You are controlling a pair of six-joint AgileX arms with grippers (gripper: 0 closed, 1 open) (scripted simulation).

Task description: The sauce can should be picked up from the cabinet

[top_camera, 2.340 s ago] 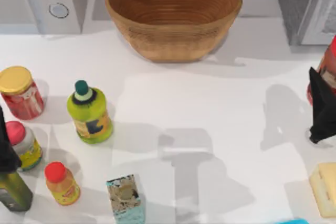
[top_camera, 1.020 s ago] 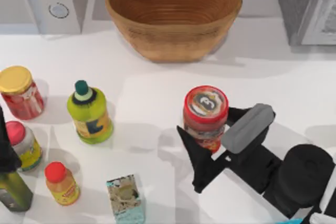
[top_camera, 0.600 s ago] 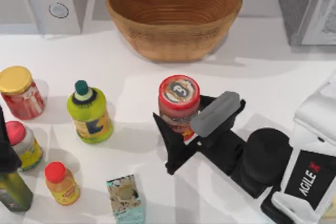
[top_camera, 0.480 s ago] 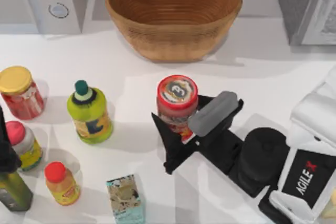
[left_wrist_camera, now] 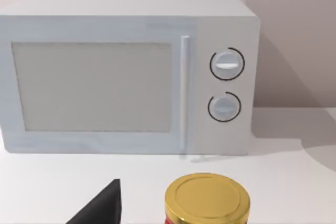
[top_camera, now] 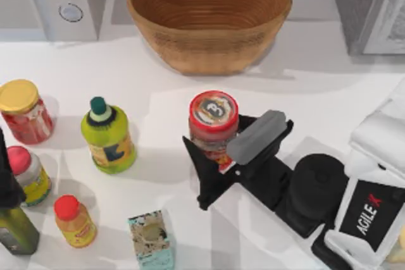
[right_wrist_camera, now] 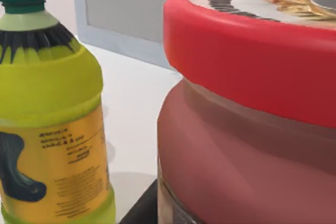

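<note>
Right gripper (top_camera: 218,156) is clamped tight on the can (top_camera: 214,123) mid-tabletop, well clear of the cabinet (top_camera: 370,7) at the far right corner. Left gripper (top_camera: 7,181) sits at the left edge, can't tell its jaws.

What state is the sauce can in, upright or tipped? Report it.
Upright: the sauce can shows its round emblem top to the top view, held between the right gripper fingers mid-table.

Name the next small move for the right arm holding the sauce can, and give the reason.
Probably lower it and open the jaws. The right gripper is shut on the sauce can, upright over bare table in front of the wicker bowl and right of the green bottle, well away from the cabinet. The left gripper sits parked at the left edge.
</note>
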